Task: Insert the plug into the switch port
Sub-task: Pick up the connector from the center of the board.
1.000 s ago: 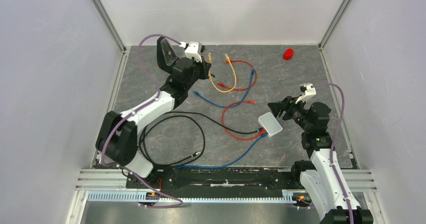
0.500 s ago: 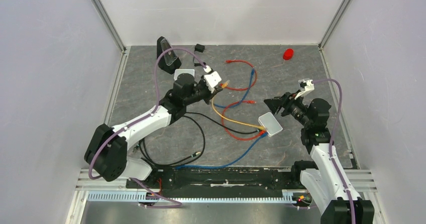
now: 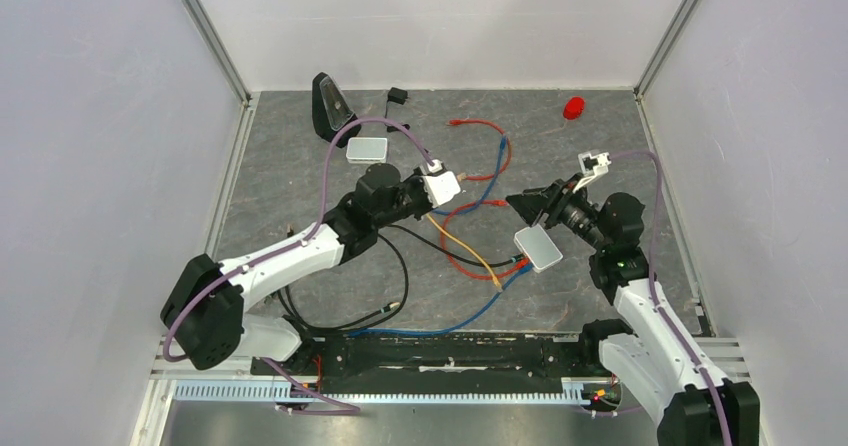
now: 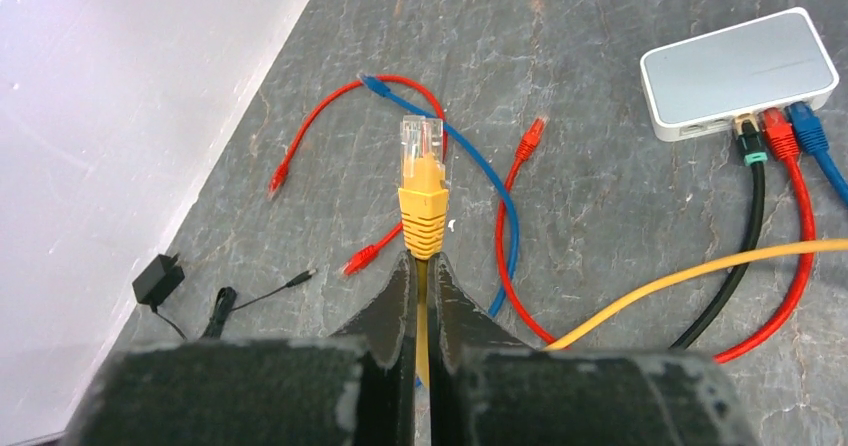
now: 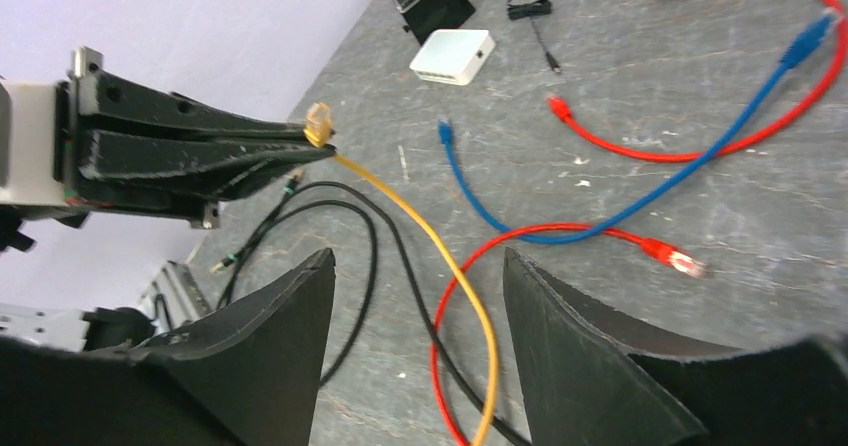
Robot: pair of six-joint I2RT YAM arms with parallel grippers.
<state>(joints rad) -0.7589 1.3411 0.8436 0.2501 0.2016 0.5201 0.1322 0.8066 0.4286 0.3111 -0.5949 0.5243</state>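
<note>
- Grey stone-patterned mat, pale walls on three sides.
- My left claw is clamped just behind the yellow plug.
- Step in hand, as I judge it: transport. The switch lies at two o'clock, apart from the plug.
- Next move: pass the yellow plug to my right claw.
- My right claw gapes, empty.

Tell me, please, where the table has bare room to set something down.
Bare: the far-right area around the red object; the near patch between the black cable loop and the long blue cable. Crowded: the middle, cables tangled beside the switch.
</note>
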